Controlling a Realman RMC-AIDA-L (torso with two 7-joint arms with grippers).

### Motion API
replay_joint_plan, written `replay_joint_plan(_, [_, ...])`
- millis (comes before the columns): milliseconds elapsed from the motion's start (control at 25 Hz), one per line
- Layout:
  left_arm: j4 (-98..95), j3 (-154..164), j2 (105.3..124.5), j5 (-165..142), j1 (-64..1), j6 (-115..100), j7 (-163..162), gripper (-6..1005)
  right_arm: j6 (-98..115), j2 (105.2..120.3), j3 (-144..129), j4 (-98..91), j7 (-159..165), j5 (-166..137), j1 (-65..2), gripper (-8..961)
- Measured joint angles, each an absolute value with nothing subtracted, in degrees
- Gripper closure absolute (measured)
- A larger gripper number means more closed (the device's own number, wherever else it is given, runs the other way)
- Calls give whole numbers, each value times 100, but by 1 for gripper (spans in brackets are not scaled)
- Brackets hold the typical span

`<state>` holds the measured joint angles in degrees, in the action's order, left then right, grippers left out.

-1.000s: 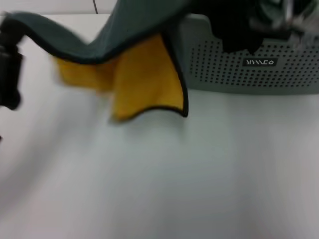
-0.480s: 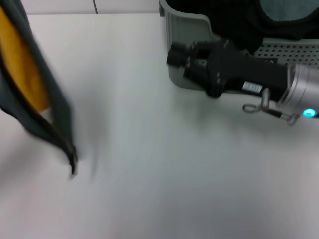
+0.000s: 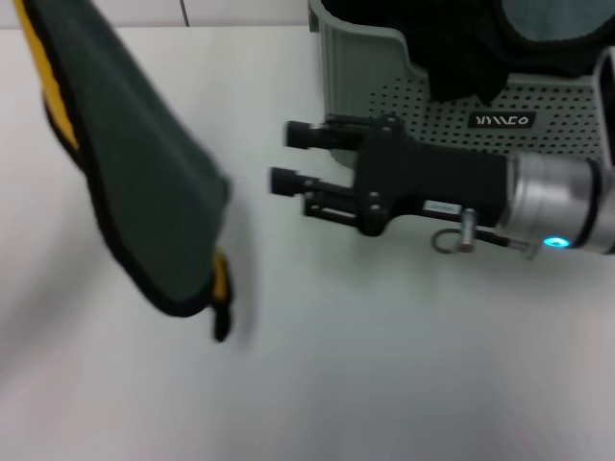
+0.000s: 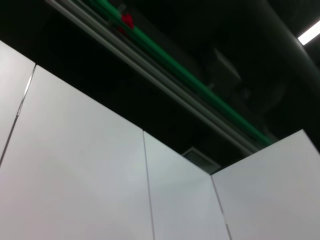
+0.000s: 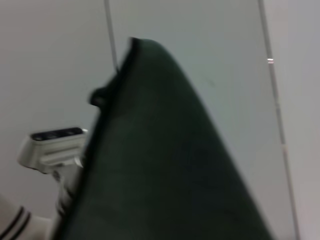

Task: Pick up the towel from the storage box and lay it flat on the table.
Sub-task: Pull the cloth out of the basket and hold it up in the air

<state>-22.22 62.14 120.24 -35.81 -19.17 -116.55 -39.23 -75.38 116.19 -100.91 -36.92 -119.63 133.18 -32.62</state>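
The towel [image 3: 135, 182] hangs in the air at the left of the head view, over the white table [image 3: 384, 365]. Its dark grey-green side faces me, with a strip of mustard yellow along the edge. Its top runs out of the picture, so what holds it is hidden. Its dark side also fills the right wrist view [image 5: 165, 165]. My right gripper [image 3: 290, 157] is open and empty, pointing left just in front of the storage box [image 3: 461, 125], a short way right of the towel. My left gripper is out of view.
The storage box at the back right holds a black cloth [image 3: 452, 48] and a teal-grey cloth [image 3: 557, 24]. The left wrist view shows only wall panels and ceiling. A white device [image 5: 50, 145] shows behind the towel in the right wrist view.
The towel went from spread between both sides to hanging at the left, then swung right showing its dark side. My right gripper came out in front of the box, open, and moved left.
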Motion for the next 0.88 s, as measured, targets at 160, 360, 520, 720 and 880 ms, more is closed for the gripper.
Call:
replay_joint_plan(160, [-1813,6213,12033,-3600,-2096,-11652,-3458,978,-7315,11619,-10491,-4094,-11947,13469,-3329,553])
replay_joint_plan(360, [-1392,6214,12039,-3636,-2354,-11645,-2998,978,-7238,11619,-10858,-4435,-11916,13604,-3372,442])
replay_joint_plan(520, [-1260,6214,12041,-3639,-2461,-11635,-2709,979,-7067,11619,-11085,-4510,-11884,13834,-3406,427])
replay_joint_plan(720, [-1234,6214,12048,-3638,-2478,-11520,-2336,979,-6774,11619,-11245,-4673,-11866,13925,-3375,227])
replay_joint_plan(880, [-1227,6205,12056,-3584,-2523,-11322,-1980,979,-6261,11619,-11409,-5015,-11830,13928,-3233,232])
